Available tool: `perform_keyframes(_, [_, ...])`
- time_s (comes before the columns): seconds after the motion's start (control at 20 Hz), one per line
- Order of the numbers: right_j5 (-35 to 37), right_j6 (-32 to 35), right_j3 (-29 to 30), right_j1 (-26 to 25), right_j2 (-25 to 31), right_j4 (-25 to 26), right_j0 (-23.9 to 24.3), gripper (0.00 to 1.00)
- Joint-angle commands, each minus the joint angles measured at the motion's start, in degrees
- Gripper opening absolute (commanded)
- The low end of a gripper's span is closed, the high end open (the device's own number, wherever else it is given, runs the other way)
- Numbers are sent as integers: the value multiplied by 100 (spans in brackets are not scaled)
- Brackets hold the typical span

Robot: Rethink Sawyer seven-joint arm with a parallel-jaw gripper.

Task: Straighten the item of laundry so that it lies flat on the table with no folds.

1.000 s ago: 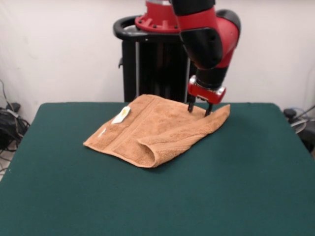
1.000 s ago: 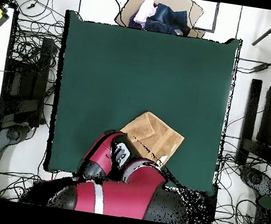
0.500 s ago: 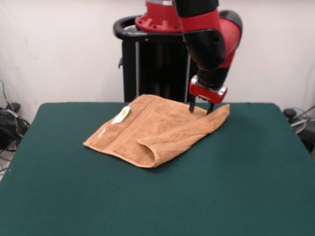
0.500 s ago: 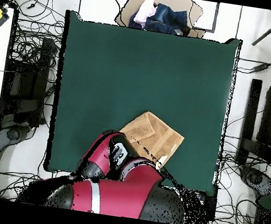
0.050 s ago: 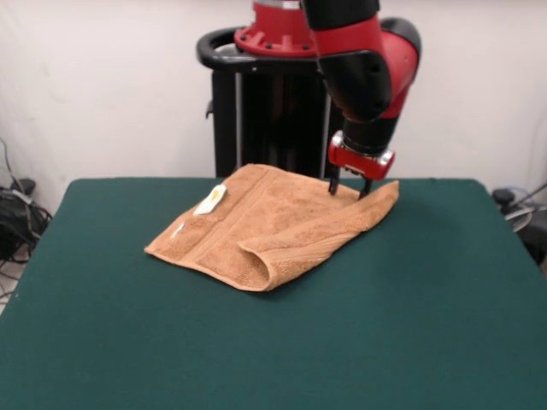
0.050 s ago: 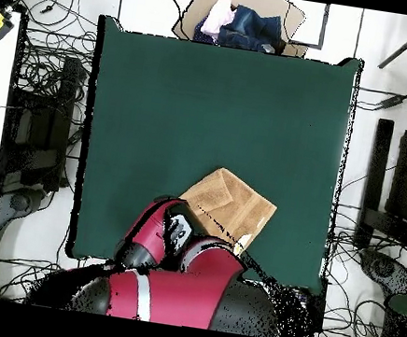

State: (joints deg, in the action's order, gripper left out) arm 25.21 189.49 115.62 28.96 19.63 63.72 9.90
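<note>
Right now the tool (image 5: 349,187), fingers apart, stands over the towel's (image 5: 273,224) far right corner. From there the folded towel runs left and toward the camera across the worktop (image 5: 410,325), its doubled edge nearest the front.

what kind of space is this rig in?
Probably a robotics lab or test cell: a green felt-topped table with a red arm, its claw over a tan towel, cables strewn on the floor around it, and a box of clothes at the table's edge.
</note>
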Motion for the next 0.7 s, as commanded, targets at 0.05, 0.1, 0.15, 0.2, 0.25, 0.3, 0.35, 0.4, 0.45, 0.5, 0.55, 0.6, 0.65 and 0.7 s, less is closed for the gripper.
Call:
perform_keyframes(0.05, [-543, -739, -447, -384, -183, 746, 85, 100])
perform_keyframes(0.1, [-432, -1000, -522, -406, -152, 770, 276, 100])
perform_keyframes(0.15, [-490, -853, -664, -398, -262, 930, 242, 100])
perform_keyframes(0.2, [-461, -835, -780, -398, -306, 1021, 240, 100])
perform_keyframes(0.25, [-522, -641, -907, -393, -404, 1183, 149, 100])
perform_keyframes(0.3, [-485, -659, -1008, -409, -415, 1209, 164, 100])
perform_keyframes(0.35, [-462, -735, -1089, -424, -401, 1225, 198, 100])
perform_keyframes(0.4, [-485, -760, -1167, -444, -411, 1248, 222, 100])
perform_keyframes(0.45, [-440, -1056, -1208, -489, -323, 1184, 373, 100])
perform_keyframes(0.5, [-425, -1156, -1275, -522, -311, 1189, 418, 100])
perform_keyframes(0.55, [-378, -1411, -1309, -552, -234, 1157, 535, 100])
perform_keyframes(0.6, [-327, -1595, -1359, -580, -168, 1109, 631, 100])
perform_keyframes(0.65, [-256, -1819, -1413, -609, -93, 1063, 726, 100])
perform_keyframes(0.7, [-191, -1981, -1472, -641, -36, 1022, 780, 100])
